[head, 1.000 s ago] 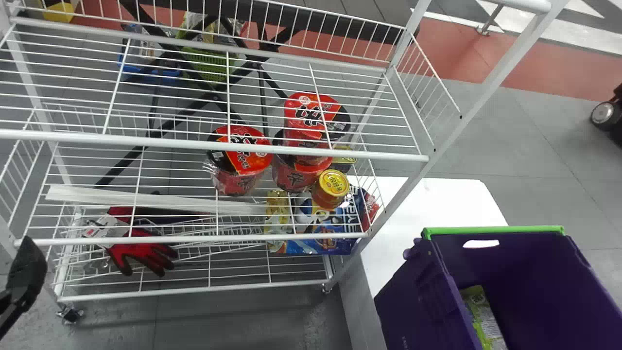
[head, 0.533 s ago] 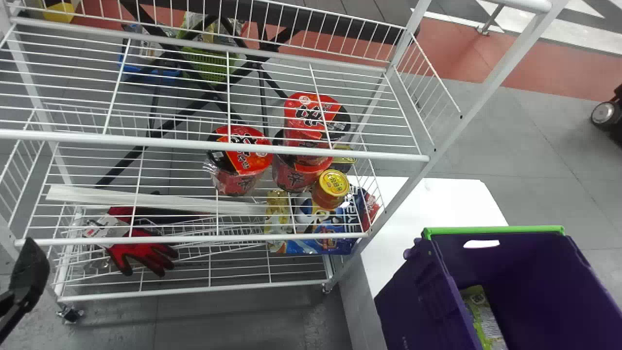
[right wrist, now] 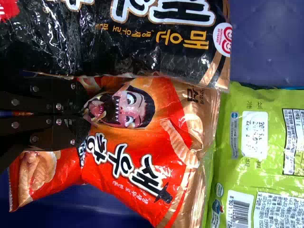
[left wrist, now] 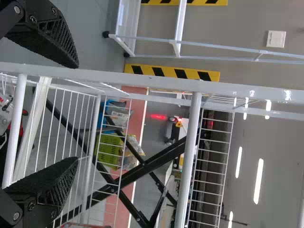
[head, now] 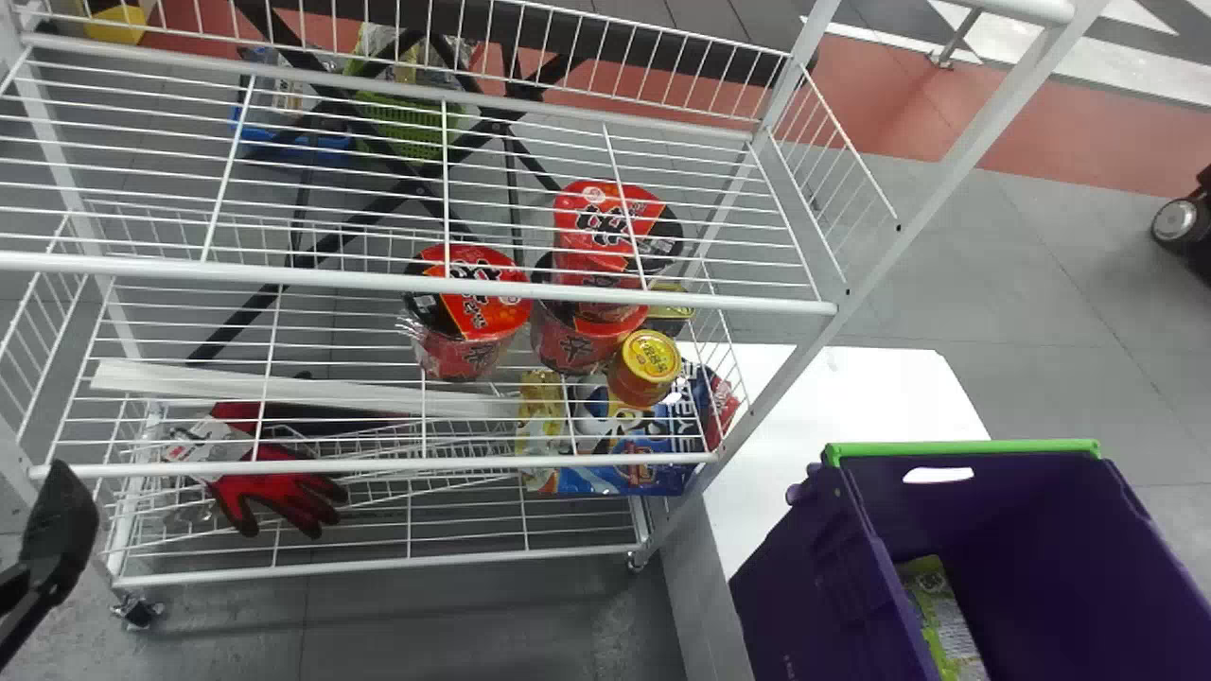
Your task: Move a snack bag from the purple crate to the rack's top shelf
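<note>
In the head view, the left arm [head: 59, 534] is parked near the rack's front corner, with the rack [head: 416, 282] stretching away from its jaws. Far across from them, the purple crate [head: 804, 605] sits on the white worktop [head: 804, 416].

In the left wrist view, the left gripper [left wrist: 78, 113] has its jaws wide apart with nothing between them; a white rail [left wrist: 142, 80] runs just beyond their tips.

In the right wrist view, the right gripper [right wrist: 88, 113] has its jaws drawn narrow and appears to pinch a fold of the orange snack bag [right wrist: 142, 161], near its middle. A black bag [right wrist: 118, 47] lies close against one side of the jaws, overlapping the orange one — a green bag [right wrist: 261, 142] is ahead of the tips. The step in hand is likely securing the grip: best to lift slowly and straight, letting the black bag slide off, and keep the squeeze gentle — the film could slip or the contents crush.
</note>
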Available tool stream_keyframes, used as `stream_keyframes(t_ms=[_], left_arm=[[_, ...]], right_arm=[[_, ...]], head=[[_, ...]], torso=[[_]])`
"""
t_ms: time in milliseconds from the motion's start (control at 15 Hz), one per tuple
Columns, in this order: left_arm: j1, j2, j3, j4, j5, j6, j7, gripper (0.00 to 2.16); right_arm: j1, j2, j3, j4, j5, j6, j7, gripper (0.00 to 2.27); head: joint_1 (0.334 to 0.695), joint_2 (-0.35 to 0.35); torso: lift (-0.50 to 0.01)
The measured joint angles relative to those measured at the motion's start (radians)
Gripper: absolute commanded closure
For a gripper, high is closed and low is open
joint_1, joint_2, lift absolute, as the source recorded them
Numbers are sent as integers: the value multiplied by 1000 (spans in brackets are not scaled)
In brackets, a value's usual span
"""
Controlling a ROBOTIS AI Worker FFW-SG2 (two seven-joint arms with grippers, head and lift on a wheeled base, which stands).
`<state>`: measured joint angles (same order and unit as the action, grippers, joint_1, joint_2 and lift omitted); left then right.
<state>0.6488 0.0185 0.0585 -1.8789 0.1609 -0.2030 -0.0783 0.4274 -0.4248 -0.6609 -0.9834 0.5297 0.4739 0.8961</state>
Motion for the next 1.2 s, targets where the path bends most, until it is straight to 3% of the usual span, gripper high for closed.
stream_keyframes(t_ms=[533, 1000, 1200], left_arm=[[0, -2, -14, -5, -5, 5, 6, 134], [3, -2, -22, -13, -11, 15, 10, 134], [4, -2, -27, -17, -16, 16, 11, 134]], right_arm=[[60, 6, -72, -128, 41, 115, 29, 2108], [63, 7, -99, -138, 34, 96, -27, 2108], [64, 3, -140, -138, 5, 58, 11, 2108]], head=[[695, -350], [695, -350], [695, -350]], torso=[[-429], [-402], [-390]])
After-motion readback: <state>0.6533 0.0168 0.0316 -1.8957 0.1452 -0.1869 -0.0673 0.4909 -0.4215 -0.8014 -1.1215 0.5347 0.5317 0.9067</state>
